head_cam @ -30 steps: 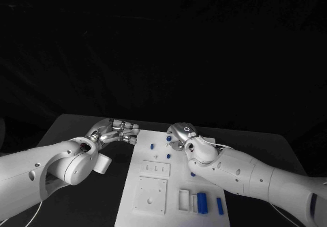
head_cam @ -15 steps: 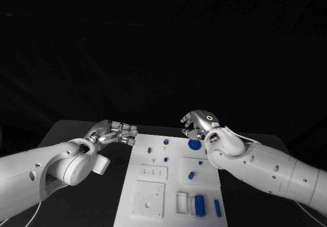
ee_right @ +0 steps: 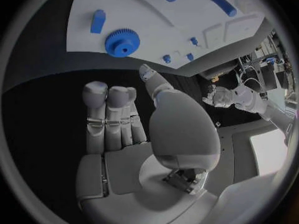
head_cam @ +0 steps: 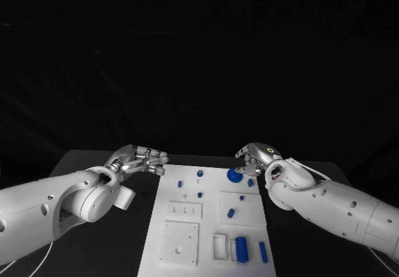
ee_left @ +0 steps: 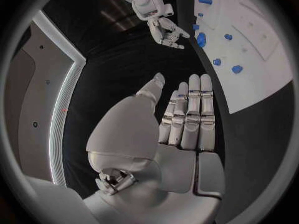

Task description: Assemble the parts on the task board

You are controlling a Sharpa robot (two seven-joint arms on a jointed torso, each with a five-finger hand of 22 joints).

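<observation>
The white task board (head_cam: 214, 190) lies in the middle of the table with several small blue parts on it. A blue gear (head_cam: 235, 175) lies flat near its far right corner, a short blue peg (head_cam: 250, 182) beside it. My right hand (head_cam: 256, 157) hovers just beyond that corner, empty, its fingers (ee_right: 107, 115) curled near the gear (ee_right: 122, 42). My left hand (head_cam: 143, 158) hangs off the board's far left corner, palm bare and fingers (ee_left: 190, 109) straight. A thick blue cylinder (head_cam: 241, 248) and a thin blue bar (head_cam: 263, 251) lie at the near right.
Small blue pegs (head_cam: 200, 172) (head_cam: 180, 184) (head_cam: 199, 195) dot the far half of the board. Two more blue pieces (head_cam: 242, 198) (head_cam: 231, 213) sit on a raised square plate at the right. White raised plates (head_cam: 180, 239) stand on the near left. Black tabletop (head_cam: 100, 242) flanks the board.
My right hand has drawn away from above the middle of the board to its far right corner, and the blue gear now shows on the board. The left hand has barely moved.
</observation>
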